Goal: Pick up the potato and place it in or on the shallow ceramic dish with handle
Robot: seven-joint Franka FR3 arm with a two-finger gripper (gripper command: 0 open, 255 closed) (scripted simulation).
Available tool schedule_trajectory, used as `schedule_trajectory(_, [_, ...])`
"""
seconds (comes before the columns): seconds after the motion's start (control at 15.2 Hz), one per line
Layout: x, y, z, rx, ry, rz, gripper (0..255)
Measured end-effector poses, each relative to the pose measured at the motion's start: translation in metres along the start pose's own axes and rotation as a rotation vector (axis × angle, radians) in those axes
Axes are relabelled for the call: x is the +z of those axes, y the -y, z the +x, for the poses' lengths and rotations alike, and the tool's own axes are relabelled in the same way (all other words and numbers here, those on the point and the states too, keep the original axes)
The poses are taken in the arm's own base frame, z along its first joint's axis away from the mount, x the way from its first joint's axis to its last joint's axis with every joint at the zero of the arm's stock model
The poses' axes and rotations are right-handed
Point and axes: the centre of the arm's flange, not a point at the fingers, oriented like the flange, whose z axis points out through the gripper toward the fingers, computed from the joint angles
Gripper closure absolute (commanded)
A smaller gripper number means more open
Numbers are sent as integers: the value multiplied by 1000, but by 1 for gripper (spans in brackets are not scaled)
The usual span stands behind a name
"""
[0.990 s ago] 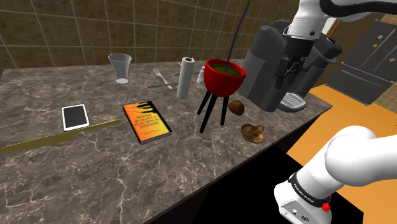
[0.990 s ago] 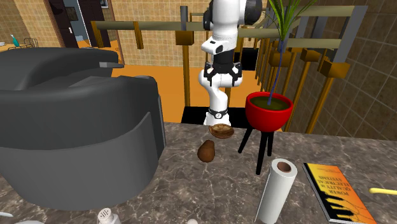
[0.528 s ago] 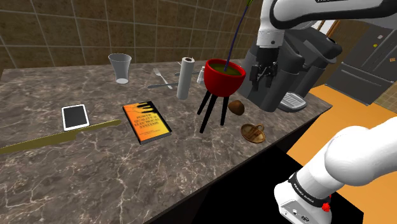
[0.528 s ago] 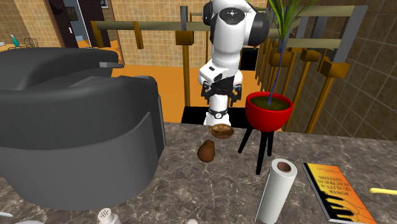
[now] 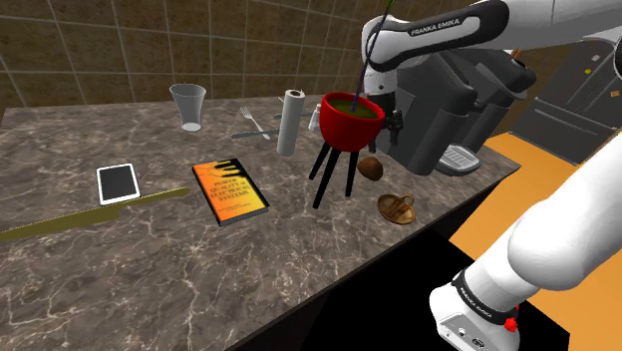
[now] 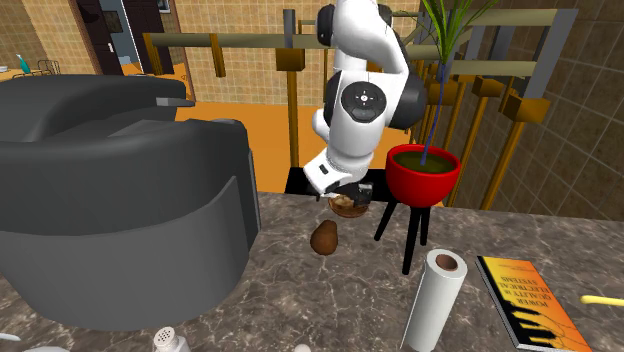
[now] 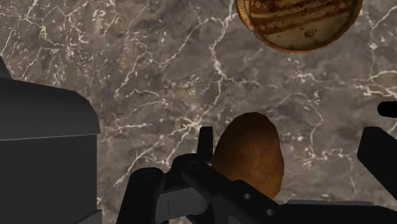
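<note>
A brown potato (image 5: 371, 168) lies on the marble counter (image 5: 150, 269) between the red plant pot's stand and the coffee machine. The shallow brown dish with a handle (image 5: 397, 208) sits near the counter edge, a little closer to the robot's stand. My gripper (image 5: 383, 143) hangs open just above the potato, partly behind the pot. In the second exterior view the gripper (image 6: 347, 193) covers part of the dish (image 6: 350, 210), with the potato (image 6: 323, 238) in front of it. In the wrist view the potato (image 7: 248, 153) lies below my spread fingers (image 7: 205, 143), untouched, and the dish (image 7: 299, 22) lies beyond it.
A red plant pot on a black tripod (image 5: 349, 122) stands right beside the potato. A large dark coffee machine (image 5: 454, 95) flanks the other side. A paper roll (image 5: 290, 122), fork (image 5: 254, 122), glass (image 5: 188, 106), orange book (image 5: 230, 189) and tablet (image 5: 119, 182) lie further along the counter.
The arm has swung down and towards the shoulder view's left, from in front of the coffee machine to just over the potato. The fingers stayed open.
</note>
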Motion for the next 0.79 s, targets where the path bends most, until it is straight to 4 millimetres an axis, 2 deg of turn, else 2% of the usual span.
schedule_trajectory(0.26, [24, 0, 60, 37, 77, -34, 0])
schedule_trajectory(0.4, [35, 0, 78, 47, 99, -45, 0])
schedule_trajectory(0.66, [56, -1, 79, 51, 105, -48, 0])
schedule_trajectory(0.79, [58, -2, 79, 56, 89, -30, 0])
